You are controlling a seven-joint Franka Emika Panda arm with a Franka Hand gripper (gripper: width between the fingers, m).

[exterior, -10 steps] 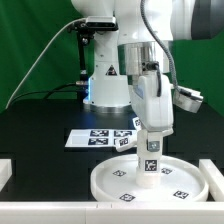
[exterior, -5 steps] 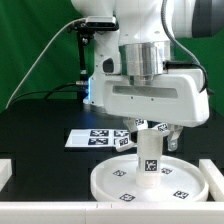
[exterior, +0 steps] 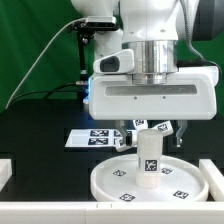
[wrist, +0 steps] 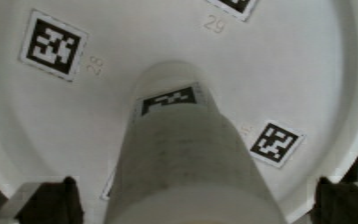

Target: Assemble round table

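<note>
The large round white disc [exterior: 108, 181] lies flat at the front of the table, with tags on its face. The short thick white leg [exterior: 149, 160] stands upright at its middle. My gripper [exterior: 150, 140] hangs straight over the leg with a finger on each side of the leg's top. In the wrist view the leg [wrist: 185, 150] rises from the disc [wrist: 131, 45], and both dark fingertips [wrist: 55, 203] stand a little off its sides. The gripper [wrist: 197, 205] is open. The cross-shaped base is partly in view behind the leg.
The marker board [exterior: 95, 138] lies on the black table behind the disc. The white robot base [exterior: 105, 88] stands further back. White rail pieces sit at the exterior view's left edge [exterior: 5, 171] and right edge [exterior: 216, 166]. A green backdrop closes the back.
The hand has turned about its vertical axis, from narrow side to broad side towards the exterior camera. The leg and the disc have stayed in place.
</note>
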